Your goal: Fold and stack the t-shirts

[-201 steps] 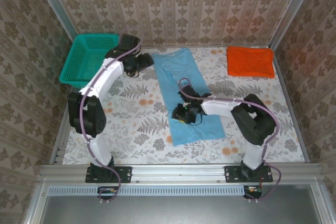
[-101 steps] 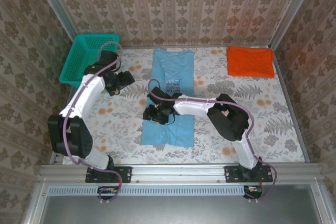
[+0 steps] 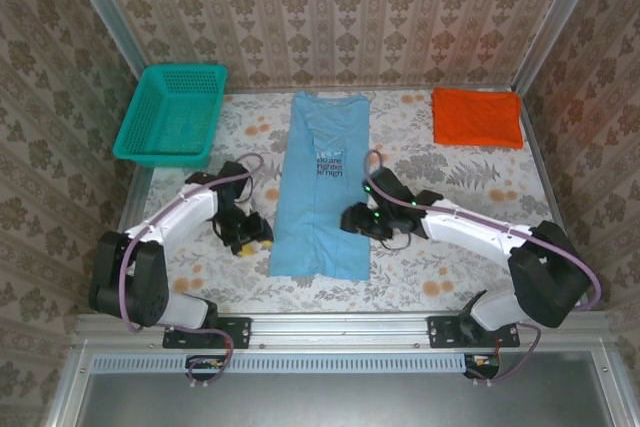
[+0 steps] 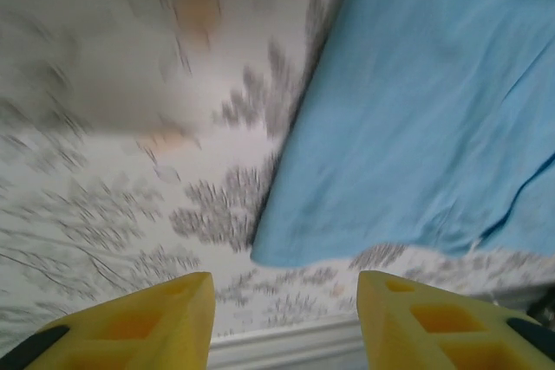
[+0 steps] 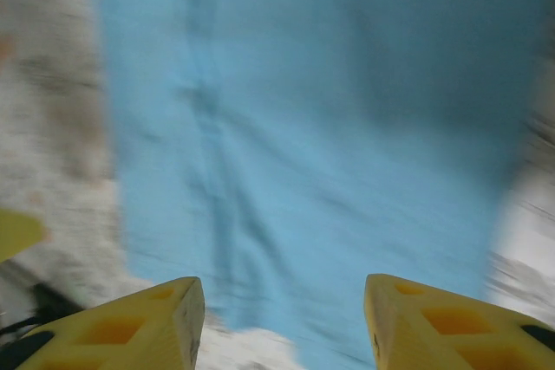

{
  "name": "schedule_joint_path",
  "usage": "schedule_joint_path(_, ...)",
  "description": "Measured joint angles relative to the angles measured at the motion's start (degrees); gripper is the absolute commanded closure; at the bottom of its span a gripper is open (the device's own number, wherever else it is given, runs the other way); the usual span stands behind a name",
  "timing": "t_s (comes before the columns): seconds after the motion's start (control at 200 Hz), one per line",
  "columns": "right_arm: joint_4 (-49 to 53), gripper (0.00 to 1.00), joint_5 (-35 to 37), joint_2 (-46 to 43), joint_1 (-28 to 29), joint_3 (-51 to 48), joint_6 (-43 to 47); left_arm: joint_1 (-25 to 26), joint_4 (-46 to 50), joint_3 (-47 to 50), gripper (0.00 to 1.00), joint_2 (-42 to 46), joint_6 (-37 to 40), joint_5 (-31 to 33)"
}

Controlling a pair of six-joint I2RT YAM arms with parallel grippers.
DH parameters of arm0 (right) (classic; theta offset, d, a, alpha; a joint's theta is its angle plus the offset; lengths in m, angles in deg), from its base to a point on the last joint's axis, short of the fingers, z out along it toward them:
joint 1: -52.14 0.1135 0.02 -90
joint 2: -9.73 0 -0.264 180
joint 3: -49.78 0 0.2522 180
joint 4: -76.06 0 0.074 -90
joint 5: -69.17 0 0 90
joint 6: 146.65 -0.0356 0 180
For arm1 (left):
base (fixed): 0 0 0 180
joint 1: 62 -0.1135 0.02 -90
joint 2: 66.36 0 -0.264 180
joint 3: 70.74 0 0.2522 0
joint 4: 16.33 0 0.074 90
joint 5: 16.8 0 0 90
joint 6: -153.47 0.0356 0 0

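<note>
- Top external view: the light blue t-shirt (image 3: 322, 187), folded into a long strip with its dark print uppermost, lies mid-table. The orange t-shirt (image 3: 477, 117), folded, lies at the far right corner. A teal basket (image 3: 172, 112) stands at the far left. The left gripper (image 3: 252, 239) sits just beside the strip's near left edge, and the right gripper (image 3: 352, 219) is at its right edge.
- Left wrist view: the yellow fingers (image 4: 139, 318) are spread apart and hold nothing, above the floral tablecloth (image 4: 104, 127) beside the blue shirt's corner.
- Right wrist view: the fingers (image 5: 434, 318) are apart and empty, above blurred blue cloth.
</note>
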Motion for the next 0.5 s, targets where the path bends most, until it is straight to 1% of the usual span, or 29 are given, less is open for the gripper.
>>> schedule_joint_path(0.08, 2.95, 0.51, -1.18, -0.79, -0.22, -4.46, 0.07, 0.81, -0.70, 3.17, 0.53, 0.00, -0.85, -3.28)
schedule_joint_path(0.155, 4.81, 0.51, -2.54, -0.81, -0.17, -5.84, 0.24, 1.01, -1.53, 4.96, 0.53, -0.22, -1.46, -5.33)
schedule_joint_path(0.35, 4.68, 0.53, -5.22, -0.52, -0.17, -7.37, -0.33, 1.03, -4.35, 6.03, 0.53, -4.22, -1.90, -7.65)
schedule_joint_path(0.495, 3.08, 0.56, -6.82, 0.42, -0.17, -9.14, -1.84, 1.03, -6.60, 6.86, 0.60, -7.26, -2.32, -8.66)
